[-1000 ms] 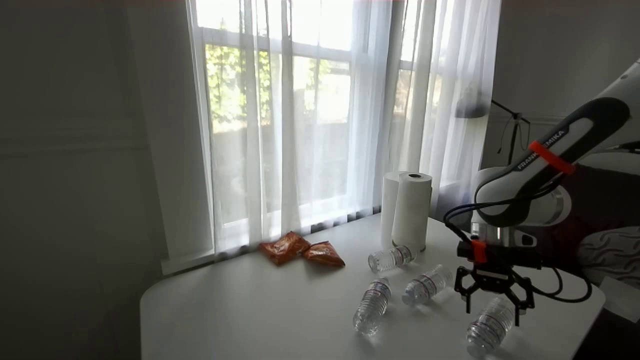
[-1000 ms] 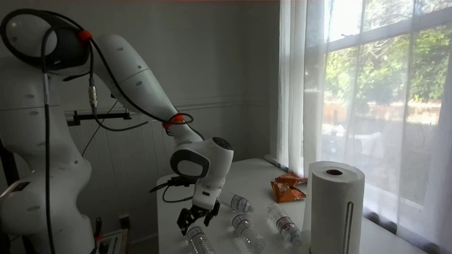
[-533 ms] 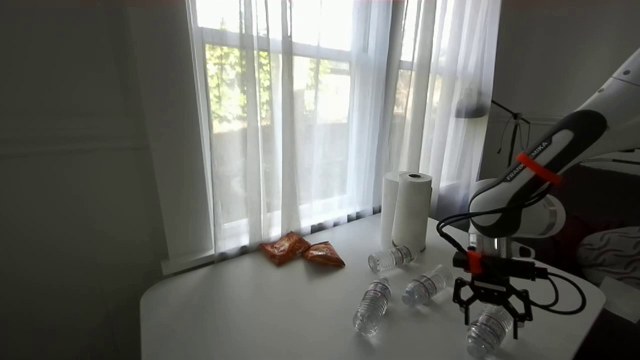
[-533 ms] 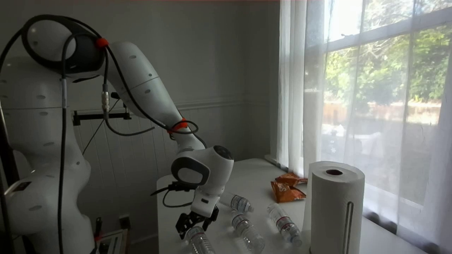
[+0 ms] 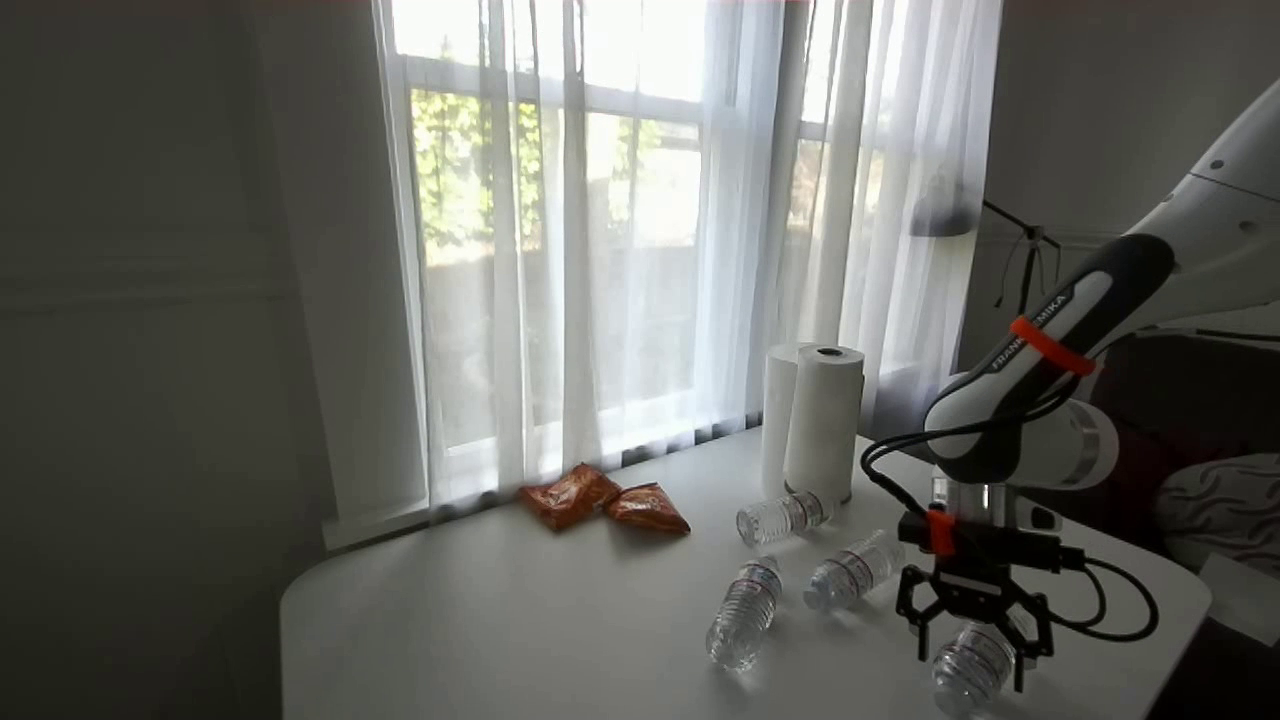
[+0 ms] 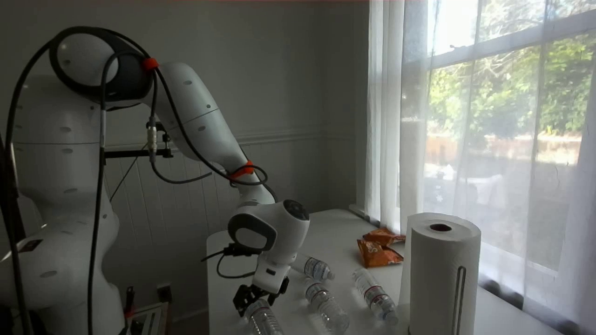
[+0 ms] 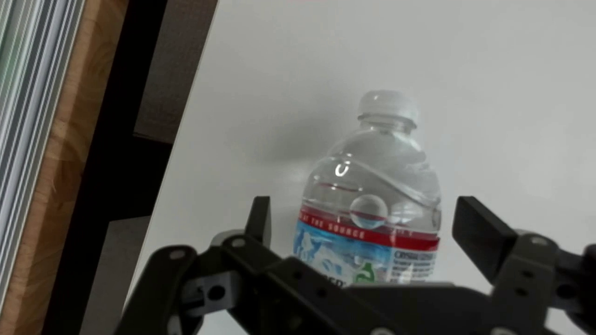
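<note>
Hand (image 7: 364, 223) spread astride a capped water bottle (image 7: 372, 179)

Nearest to us, in the wrist view, the hand's fingers (image 7: 259, 217) stand wide apart, one on either side of the water bottle, and they grip nothing. We see a strip of the desk (image 7: 521, 116) between each finger and the plastic. The water bottle lies on its side, its cap (image 7: 386, 104) on, with an edge of the desk off to one side.

It looks full to us, so we expect some weight for its size, and thin walls that dent under a hard squeeze rather than crack. Smooth and round, it could roll or slip. We would take hold squarely around the label (image 7: 344, 249), near mid-body, where the weight should balance and the surface should grip better; the tapering shoulder could let the fingers slide off toward the cap.

Farther out, in both exterior views, we see three more bottles (image 5: 742, 618) lying on the desk. The paper towel roll (image 5: 828, 430) stands upright just beside one of them. Beyond, two orange bags (image 5: 572, 497) lie touching or nearly so, close by the sheer curtains (image 5: 580, 300).
</note>
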`<control>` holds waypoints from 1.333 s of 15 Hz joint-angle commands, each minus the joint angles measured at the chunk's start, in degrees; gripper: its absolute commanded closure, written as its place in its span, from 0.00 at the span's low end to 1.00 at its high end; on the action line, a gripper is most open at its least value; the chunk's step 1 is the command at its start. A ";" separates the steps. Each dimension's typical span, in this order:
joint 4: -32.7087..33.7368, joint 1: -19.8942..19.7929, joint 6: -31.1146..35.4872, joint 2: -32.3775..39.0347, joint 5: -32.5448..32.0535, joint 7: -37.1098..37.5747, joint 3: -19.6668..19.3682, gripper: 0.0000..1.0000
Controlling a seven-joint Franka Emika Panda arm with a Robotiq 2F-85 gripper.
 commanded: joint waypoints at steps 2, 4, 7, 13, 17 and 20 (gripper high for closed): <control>1.77 1.40 0.81 2.69 3.11 -2.79 -0.29 0.00; 2.32 1.50 0.69 3.54 2.53 -2.64 -0.53 0.04; 2.90 1.47 0.55 4.43 1.51 -1.66 -1.00 0.31; 3.54 0.47 -1.41 3.11 1.75 -3.64 -2.06 0.64; 4.18 -1.16 -5.71 1.49 3.48 -10.03 -3.19 0.75; 4.89 -2.49 -10.29 0.52 4.55 -15.36 -4.38 0.75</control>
